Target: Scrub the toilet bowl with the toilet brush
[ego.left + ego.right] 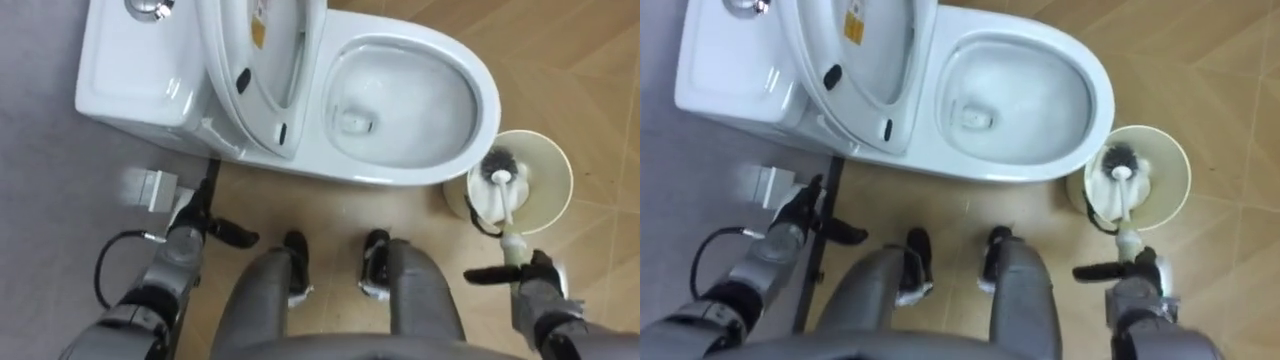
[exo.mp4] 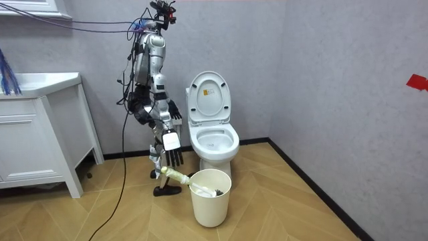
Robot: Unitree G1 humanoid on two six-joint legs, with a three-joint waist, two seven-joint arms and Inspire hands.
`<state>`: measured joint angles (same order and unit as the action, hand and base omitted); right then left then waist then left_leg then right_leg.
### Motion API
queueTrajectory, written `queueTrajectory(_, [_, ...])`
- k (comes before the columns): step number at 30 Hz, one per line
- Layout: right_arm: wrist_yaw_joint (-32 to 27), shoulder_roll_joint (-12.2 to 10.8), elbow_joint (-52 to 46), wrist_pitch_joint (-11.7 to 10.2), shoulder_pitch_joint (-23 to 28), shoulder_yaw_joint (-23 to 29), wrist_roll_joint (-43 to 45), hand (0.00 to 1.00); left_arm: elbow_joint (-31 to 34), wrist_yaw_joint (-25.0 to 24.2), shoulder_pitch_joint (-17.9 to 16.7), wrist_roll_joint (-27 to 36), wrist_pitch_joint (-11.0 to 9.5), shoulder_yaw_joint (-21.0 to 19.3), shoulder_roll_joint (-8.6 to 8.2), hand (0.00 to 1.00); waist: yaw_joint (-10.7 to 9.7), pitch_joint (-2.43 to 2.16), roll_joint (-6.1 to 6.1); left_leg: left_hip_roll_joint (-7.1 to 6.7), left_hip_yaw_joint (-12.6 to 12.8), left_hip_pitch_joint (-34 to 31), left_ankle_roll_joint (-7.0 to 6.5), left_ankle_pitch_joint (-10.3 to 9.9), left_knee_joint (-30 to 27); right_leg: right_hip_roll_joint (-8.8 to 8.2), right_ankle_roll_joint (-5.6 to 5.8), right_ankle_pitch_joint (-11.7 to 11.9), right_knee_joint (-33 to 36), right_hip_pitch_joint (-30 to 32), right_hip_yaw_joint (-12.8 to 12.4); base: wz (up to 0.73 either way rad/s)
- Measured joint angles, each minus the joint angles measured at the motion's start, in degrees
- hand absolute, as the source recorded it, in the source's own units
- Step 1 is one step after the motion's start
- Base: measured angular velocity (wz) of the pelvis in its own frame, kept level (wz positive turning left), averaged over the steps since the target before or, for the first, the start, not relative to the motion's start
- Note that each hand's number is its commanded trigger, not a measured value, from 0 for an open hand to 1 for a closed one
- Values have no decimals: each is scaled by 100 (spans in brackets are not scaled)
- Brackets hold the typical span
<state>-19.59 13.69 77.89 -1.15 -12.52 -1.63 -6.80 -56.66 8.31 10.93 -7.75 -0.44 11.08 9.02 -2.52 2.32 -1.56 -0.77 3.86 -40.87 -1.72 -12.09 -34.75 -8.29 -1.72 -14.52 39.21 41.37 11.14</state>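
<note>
Standing upright, bending both arms at the elbow and reaching forward and down. Holding the left hand (image 1: 196,226) at about eight o'clock in the eye views, with fingers (image 1: 235,236) loose and fairly straight, stretching toward one o'clock and gripping nothing. Holding the right hand (image 1: 536,288) at about four o'clock, pointing its open fingers down by the end of the brush handle (image 1: 510,225) and sticking the thumb out toward nine o'clock. Carrying the left hand at hip height and the right lower, by the thigh.

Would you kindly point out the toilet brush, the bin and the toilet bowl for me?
toilet brush (image 1: 497,161), left eye view, dark bristle head.
bin (image 1: 546,170), left eye view, inner wall.
toilet bowl (image 1: 488,100), left eye view, white rim.
</note>
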Motion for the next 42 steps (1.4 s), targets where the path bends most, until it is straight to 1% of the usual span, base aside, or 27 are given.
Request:
queueTrajectory(3, [-46, 131, -23, 11, -223, -113, -101, 0, 279, 35, -43, 108, 2, 210, 82, 0, 7, -5, -10, 5, -4, -356, -15, 8, -188, -24, -21, 19, 171, 343, 2, 0])
queueTrajectory(5, [-87, 271, -36, 47, -324, -177, -183, 0, 455, 95, -22, 106, -7, 416, 107, 0, 75, -2, -5, -1, -3, -587, -18, 9, -323, -54, -42, 22, 317, 575, -8, 2])
queueTrajectory(6, [-105, 303, -28, 56, -333, -179, -188, 0, 477, 113, -13, 100, -8, 465, 107, 0, 93, -3, -8, -2, -3, -651, -21, 7, -369, -62, -49, 17, 362, 629, -10, 4])
queueTrajectory(8, [-111, 475, -35, 64, -462, -189, -186, 0, 683, 114, 11, 81, -15, 521, 110, 0, 139, -2, -11, -2, -4, -963, -44, -15, -589, -108, -71, -37, 587, 924, -2, 9])
queueTrajectory(11, [-180, 630, -67, 60, -572, -301, -184, 0, 897, 108, 55, 84, -15, 612, 143, 0, 175, 2, -9, -6, -22, -1305, -51, -42, -846, -156, -100, -97, 848, 1249, 16, 11])
queueTrajectory(15, [-318, 669, -132, 44, -651, -406, -185, 0, 1102, 114, 101, 220, -32, 696, 150, 0, 211, 13, -15, 1, -22, -1629, -40, -119, -1130, -195, -131, -196, 1144, 1567, 8, 3])
queueTrajectory(17, [-419, 744, -127, 32, -681, -554, -185, 0, 1180, 127, 190, 220, -100, 856, 154, 0, 274, 16, -13, -5, -14, -1871, -10, -162, -1276, -257, -155, -249, 1335, 1821, 8, 7])
queueTrajectory(18, [-444, 761, -128, 21, -693, -580, -177, 0, 1185, 130, 199, 220, -128, 870, 153, 0, 287, 18, -10, -5, -11, -1929, -9, -164, -1308, -267, -165, -257, 1376, 1890, 2, 6])
queueTrajectory(21, [-503, 780, -165, -22, -769, -615, -177, 0, 1360, 222, 206, 230, -152, 936, 217, 0, 296, 21, -14, -6, -13, -2164, 0, -173, -1424, -265, -202, -285, 1502, 2129, -9, 1])
queueTrajectory(23, [-540, 797, -164, -18, -819, -619, -178, 0, 1443, 231, 217, 246, -157, 954, 234, 0, 297, 38, -17, 1, -14, -2263, 30, -211, -1503, -264, -218, -326, 1598, 2233, -26, 0])
queueTrajectory(27, [-543, 887, -185, -18, -900, -693, -188, 0, 1587, 231, 212, 258, -158, 999, 263, 0, 301, 39, -17, 2, -8, -2451, 40, -221, -1575, -284, -255, -356, 1704, 2447, -39, 1])
queueTrajectory(32, [-520, 923, -192, -2, -979, -749, -195, 0, 1728, 231, 339, 222, -163, 1088, 322, 0, 299, 50, -34, -1, -35, -2690, 62, -263, -1734, -296, -299, -429, 1880, 2687, -31, 2])
queueTrajectory(36, [-470, 921, -157, 11, -970, -891, -395, 0, 1727, 243, 395, 208, -161, 1165, 345, 0, 293, 82, -92, 3, -71, -2801, 71, -361, -1911, -348, -327, -512, 2023, 2749, 14, 1])
queueTrajectory(38, [-363, 936, -115, 87, -956, -1022, -441, 0, 1757, 243, 398, 211, -159, 1199, 357, 0, 296, 97, -154, 2, -86, -2875, 57, -403, -1987, -346, -313, -559, 2080, 2804, 24, 4])
queueTrajectory(39, [-336, 937, -107, 118, -953, -1070, -464, 0, 1770, 244, 394, 217, -155, 1228, 380, 0, 296, 93, -160, -5, -79, -2899, 53, -412, -2004, -348, -312, -570, 2107, 2833, 19, 0])
queueTrajectory(42, [-226, 943, -104, 179, -953, -1182, -690, 0, 1965, 248, 385, 255, -103, 1399, 539, 0, 309, 89, -192, -4, -67, -3085, 41, -474, -2165, -375, -319, -616, 2256, 3011, 6, 0])
